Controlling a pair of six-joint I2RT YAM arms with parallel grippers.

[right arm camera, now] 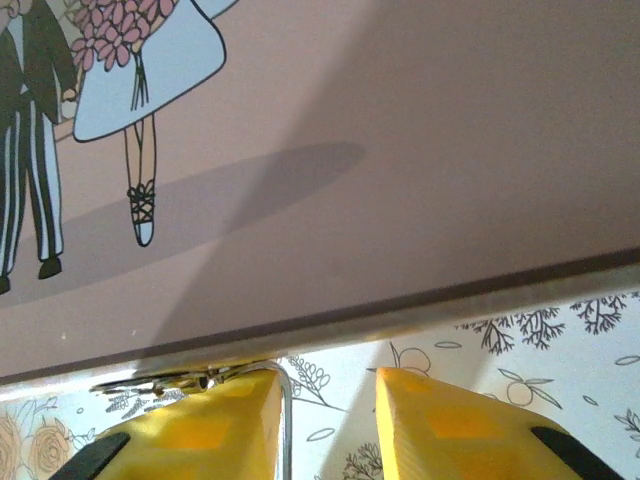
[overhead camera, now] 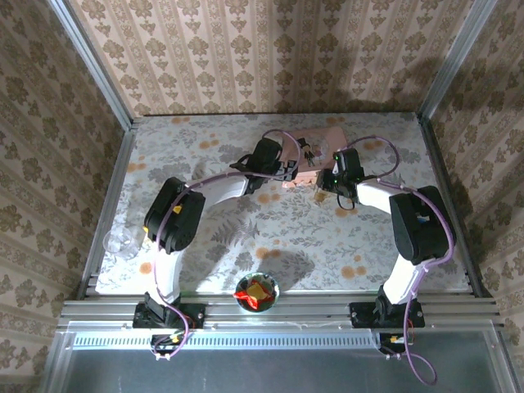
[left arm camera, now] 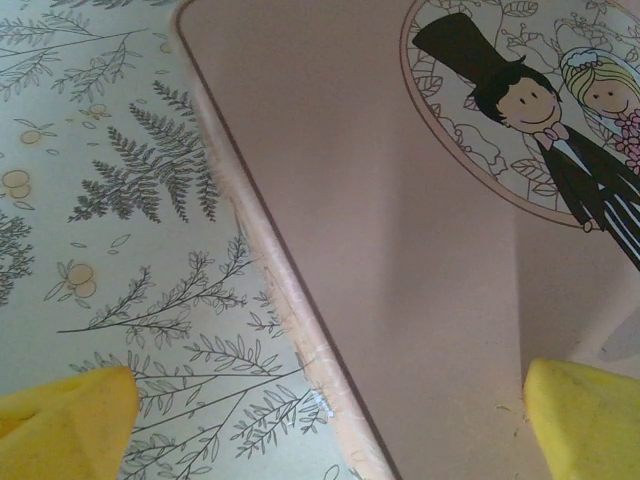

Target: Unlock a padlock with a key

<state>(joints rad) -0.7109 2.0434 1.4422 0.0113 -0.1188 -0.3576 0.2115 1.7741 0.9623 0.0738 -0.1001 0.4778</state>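
Padlock (right arm camera: 286, 405): only a thin silvery shackle wire made out, in the right wrist view, running along the inner face of one yellow finger. Brass body lost against the yellow, cut off by the frame's lower edge. Contact with that finger unclear. Right gripper (right arm camera: 328, 410) parted, patterned table (right arm camera: 560, 340) visible through the gap, tips just below the edge of the pink tin box (right arm camera: 400, 150). Left gripper (left arm camera: 330, 420) spread wide across the tin's other edge, clasping nothing.

Pink tin box (right arm camera: 400, 150) edge, yellow tool (right arm camera: 330, 410) fingers parted below, floral table (right arm camera: 560, 340)
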